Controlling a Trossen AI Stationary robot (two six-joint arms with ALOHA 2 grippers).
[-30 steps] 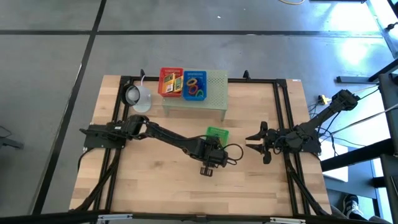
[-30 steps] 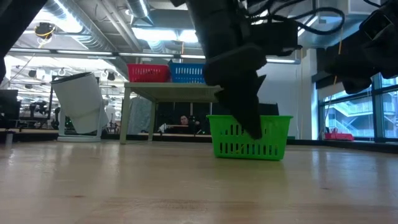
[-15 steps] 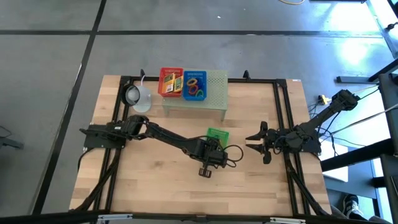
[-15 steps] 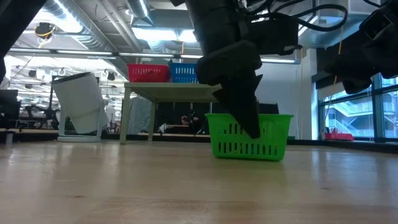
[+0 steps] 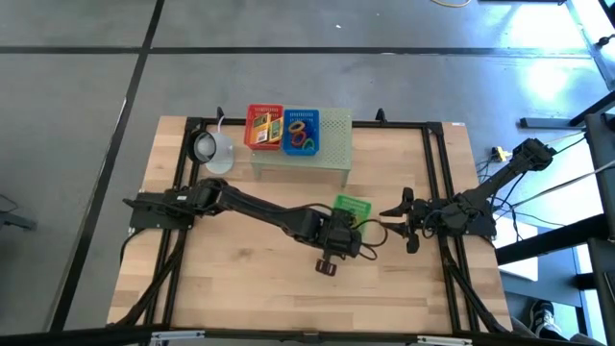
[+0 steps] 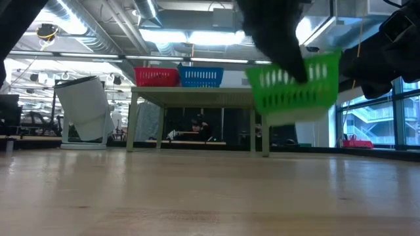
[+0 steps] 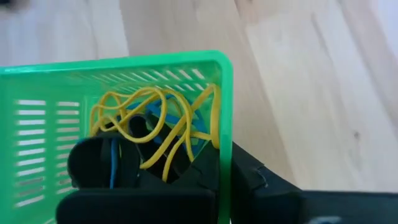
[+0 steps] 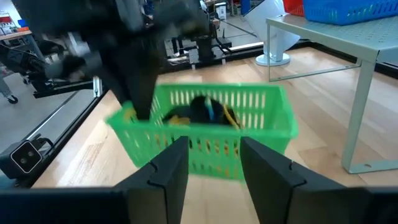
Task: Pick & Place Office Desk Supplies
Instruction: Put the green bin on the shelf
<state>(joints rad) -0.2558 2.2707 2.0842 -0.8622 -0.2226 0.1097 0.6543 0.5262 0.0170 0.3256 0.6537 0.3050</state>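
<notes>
- Where writing is sought, none can be read; packets in the red bin [image 5: 264, 126] are too small.
- Left claw [image 5: 338, 223]: pinching the green bin [image 5: 352, 208] by its wall, bin off the table [image 5: 231, 279].
- Contents: yellow loops [image 7: 155, 118], blue and black items, partly hidden by the finger.
- Blue bin [image 5: 301, 130] on the stand [image 5: 332, 144]: coloured loops.
- Right claw [image 5: 392, 222]: spread, near the green bin, apart from it.

Left gripper [image 5: 338, 242] clamped (right gripper [image 5: 396, 222] spread).

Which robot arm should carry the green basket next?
Probably the left: its gripper already grips the small green slotted plastic basket off the wooden table. The right gripper waits open beside it.
</notes>
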